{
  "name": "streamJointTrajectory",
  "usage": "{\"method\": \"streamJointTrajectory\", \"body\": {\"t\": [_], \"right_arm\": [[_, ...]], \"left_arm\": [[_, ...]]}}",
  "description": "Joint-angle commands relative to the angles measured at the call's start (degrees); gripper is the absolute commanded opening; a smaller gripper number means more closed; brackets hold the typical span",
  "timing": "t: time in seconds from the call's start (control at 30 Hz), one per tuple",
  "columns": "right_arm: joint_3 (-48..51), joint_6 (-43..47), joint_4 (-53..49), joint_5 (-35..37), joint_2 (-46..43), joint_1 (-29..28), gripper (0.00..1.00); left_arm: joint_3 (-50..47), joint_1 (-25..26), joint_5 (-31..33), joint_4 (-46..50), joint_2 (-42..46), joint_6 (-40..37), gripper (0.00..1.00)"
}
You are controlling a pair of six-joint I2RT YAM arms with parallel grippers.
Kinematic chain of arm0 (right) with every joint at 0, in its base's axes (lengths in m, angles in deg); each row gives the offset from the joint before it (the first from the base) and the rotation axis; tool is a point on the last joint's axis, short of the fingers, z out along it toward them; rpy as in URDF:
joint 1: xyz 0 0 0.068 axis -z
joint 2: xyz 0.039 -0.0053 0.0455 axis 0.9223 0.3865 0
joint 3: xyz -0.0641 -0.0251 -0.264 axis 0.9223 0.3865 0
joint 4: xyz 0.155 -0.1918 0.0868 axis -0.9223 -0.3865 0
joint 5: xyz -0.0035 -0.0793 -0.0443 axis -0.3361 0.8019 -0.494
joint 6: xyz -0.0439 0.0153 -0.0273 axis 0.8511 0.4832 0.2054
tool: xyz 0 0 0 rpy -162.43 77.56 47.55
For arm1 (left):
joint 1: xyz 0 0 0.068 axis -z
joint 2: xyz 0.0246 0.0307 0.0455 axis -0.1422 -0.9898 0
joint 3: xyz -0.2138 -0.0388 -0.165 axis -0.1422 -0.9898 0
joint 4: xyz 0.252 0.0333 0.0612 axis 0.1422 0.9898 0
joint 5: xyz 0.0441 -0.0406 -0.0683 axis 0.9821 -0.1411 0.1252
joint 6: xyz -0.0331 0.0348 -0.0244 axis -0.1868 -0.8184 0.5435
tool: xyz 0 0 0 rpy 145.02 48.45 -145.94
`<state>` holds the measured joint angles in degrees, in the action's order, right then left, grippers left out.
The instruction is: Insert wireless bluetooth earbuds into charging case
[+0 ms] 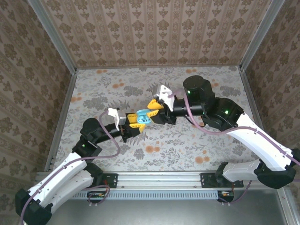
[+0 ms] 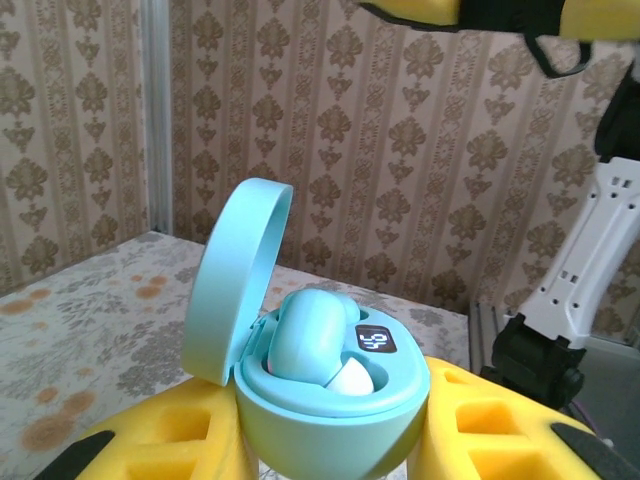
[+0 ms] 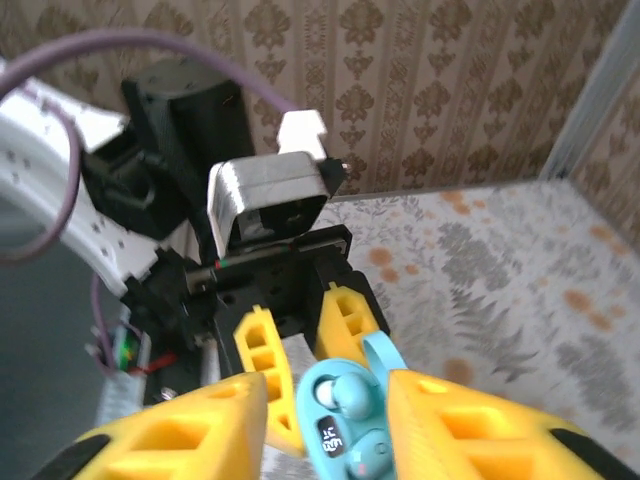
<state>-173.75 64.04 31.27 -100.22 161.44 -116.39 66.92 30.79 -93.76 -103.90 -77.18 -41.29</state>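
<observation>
Small black display [image 2: 375, 341] on the inner deck of the open teal charging case [image 2: 330, 420] is glowing with two white digits, sitting tilted in the left wrist view and too blurred to be read for sure.

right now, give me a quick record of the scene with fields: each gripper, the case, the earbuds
left gripper: shut on the teal charging case, holding it up off the table
right gripper: jaws apart, poised just over the case, nothing seen between them
lid: open, standing upright
teal earbud: seated in the case
second earbud: also seated in the case
display: on the case's top face beside the earbud, showing digits
</observation>
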Motion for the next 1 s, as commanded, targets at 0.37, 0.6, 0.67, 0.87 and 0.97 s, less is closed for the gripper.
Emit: {"method": "streamJointTrajectory", "body": {"t": [0.37,0.6,0.67,0.87,0.97], "right_arm": [[-4.94,-44.05,-9.8,20.23,5.59,-7.35,0.28],[-14.27,-46.7,-18.07,24.98,14.32,-10.47,0.23],[-16.29,-47.23,-20.59,26.52,15.78,-10.47,0.23],[-19.64,-47.93,-24.58,29.72,17.54,-10.38,0.23],[-19.83,-48.67,-25.14,29.52,18.06,-10.38,0.23]], "left_arm": [[1.12,-0.03,5.86,-0.94,0.09,-2.12,0.23],[0.84,-0.11,5.62,-0.98,0.66,-2.05,0.23],[0.74,-0.12,5.46,-0.91,0.88,-2.11,0.23],[0.84,-0.11,4.89,-0.49,1.31,-2.23,0.23],[0.78,-0.13,4.9,-0.29,1.63,-2.44,0.23]]}}
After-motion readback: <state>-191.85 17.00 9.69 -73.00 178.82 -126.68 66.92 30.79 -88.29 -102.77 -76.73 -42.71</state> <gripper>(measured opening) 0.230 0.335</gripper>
